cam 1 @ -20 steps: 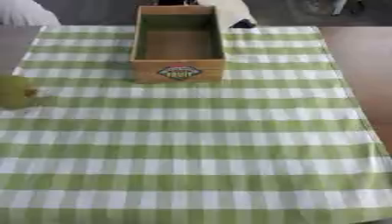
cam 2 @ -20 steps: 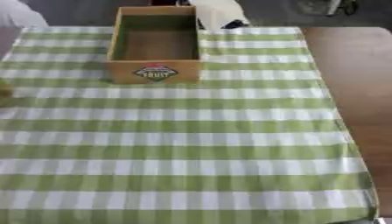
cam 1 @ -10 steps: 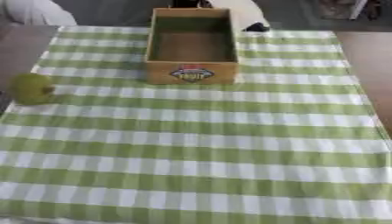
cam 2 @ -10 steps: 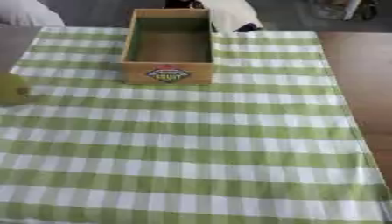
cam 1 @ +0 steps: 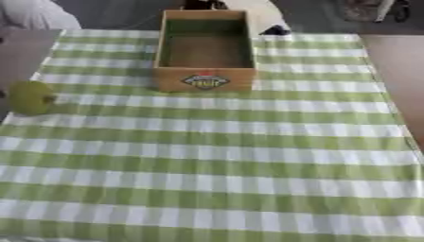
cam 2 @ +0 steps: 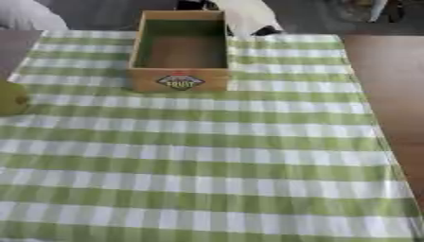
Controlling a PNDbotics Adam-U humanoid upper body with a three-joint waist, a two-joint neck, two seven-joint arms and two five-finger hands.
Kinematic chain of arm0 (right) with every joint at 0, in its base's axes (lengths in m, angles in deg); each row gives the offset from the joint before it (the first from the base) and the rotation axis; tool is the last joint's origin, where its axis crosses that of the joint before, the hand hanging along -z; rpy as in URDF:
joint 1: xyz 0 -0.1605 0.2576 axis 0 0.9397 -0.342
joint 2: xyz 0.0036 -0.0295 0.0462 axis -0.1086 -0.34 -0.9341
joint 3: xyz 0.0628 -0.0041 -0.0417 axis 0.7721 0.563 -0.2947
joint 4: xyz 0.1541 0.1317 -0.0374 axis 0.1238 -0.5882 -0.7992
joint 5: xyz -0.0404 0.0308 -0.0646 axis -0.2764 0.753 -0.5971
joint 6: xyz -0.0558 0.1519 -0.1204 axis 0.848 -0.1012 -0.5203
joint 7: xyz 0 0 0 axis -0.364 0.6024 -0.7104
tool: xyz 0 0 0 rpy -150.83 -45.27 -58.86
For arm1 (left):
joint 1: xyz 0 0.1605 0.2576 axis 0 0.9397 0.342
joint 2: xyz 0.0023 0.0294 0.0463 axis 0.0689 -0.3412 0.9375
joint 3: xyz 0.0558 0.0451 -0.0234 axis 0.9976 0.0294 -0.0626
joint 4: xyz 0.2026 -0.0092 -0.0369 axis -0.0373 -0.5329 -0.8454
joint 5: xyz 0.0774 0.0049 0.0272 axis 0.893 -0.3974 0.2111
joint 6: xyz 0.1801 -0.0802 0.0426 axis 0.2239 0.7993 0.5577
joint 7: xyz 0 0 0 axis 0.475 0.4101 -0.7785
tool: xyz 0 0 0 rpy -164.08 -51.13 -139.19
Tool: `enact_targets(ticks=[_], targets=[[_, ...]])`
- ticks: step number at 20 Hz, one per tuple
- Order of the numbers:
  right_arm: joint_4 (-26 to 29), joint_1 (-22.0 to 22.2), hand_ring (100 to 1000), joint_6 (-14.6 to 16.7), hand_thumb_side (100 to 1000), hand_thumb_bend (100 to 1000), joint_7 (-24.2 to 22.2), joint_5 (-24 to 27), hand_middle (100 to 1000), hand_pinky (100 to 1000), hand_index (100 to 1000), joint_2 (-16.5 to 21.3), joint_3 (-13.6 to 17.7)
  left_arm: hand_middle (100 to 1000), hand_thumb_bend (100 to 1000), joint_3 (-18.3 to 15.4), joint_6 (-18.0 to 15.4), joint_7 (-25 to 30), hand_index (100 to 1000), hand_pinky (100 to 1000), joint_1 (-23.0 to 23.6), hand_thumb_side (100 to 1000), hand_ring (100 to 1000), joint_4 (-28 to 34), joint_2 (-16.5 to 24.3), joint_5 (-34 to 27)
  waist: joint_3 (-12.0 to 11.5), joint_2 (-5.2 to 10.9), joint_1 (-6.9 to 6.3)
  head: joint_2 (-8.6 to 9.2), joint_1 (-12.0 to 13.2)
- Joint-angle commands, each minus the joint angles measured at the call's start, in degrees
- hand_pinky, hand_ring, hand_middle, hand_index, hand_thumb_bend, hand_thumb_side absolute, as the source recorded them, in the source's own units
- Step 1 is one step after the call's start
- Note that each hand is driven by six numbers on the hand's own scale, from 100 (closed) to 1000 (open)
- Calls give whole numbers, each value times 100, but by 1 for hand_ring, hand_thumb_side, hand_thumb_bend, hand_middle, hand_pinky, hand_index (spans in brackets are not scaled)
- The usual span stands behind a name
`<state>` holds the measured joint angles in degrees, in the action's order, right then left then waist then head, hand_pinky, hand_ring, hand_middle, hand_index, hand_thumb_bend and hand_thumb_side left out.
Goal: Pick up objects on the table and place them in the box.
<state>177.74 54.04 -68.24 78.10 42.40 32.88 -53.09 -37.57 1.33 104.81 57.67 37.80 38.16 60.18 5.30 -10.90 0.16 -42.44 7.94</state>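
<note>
A wooden box (cam 1: 205, 79) with a fruit label on its front wall stands at the far middle of the green checked cloth (cam 1: 224, 156); its inside looks bare. A yellow-green round fruit (cam 1: 30, 97) lies at the cloth's left edge, level with the box's front. Only the tips of my left gripper show, at the left edge of the left eye view.
A white object with a dark end (cam 1: 267, 19) lies just behind the box's right far corner. Brown table top (cam 2: 389, 85) shows to the right of the cloth. White fabric (cam 1: 33, 14) sits at the far left corner.
The whole picture has shifted right and down over the last second, so the camera has moved; the fruit has come further into view. Nothing on the table has moved.
</note>
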Motion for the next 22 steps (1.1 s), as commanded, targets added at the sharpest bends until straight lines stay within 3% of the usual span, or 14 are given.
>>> enact_targets(ticks=[1,11,17,22], targets=[[35,-84,767,19,595,100,-30,29,660,917,826,98,-19,875,618,76,-128,39,955,955,-224,100,970,-25,125,194,5,85,-14,49,-13],[26,-113,767,34,594,100,-52,49,660,917,826,85,-37,873,663,302,-347,133,957,956,-715,100,972,-350,-125,623,19,68,-2,96,-20],[13,-117,767,38,594,100,-55,56,659,917,826,92,-39,878,669,387,-629,1041,962,963,-836,100,977,-654,-144,644,22,58,-9,104,-20],[15,-107,767,35,595,100,-45,66,659,918,826,87,-35,875,672,369,-612,1494,962,965,-879,100,974,-684,-133,601,24,57,-13,113,-31]])
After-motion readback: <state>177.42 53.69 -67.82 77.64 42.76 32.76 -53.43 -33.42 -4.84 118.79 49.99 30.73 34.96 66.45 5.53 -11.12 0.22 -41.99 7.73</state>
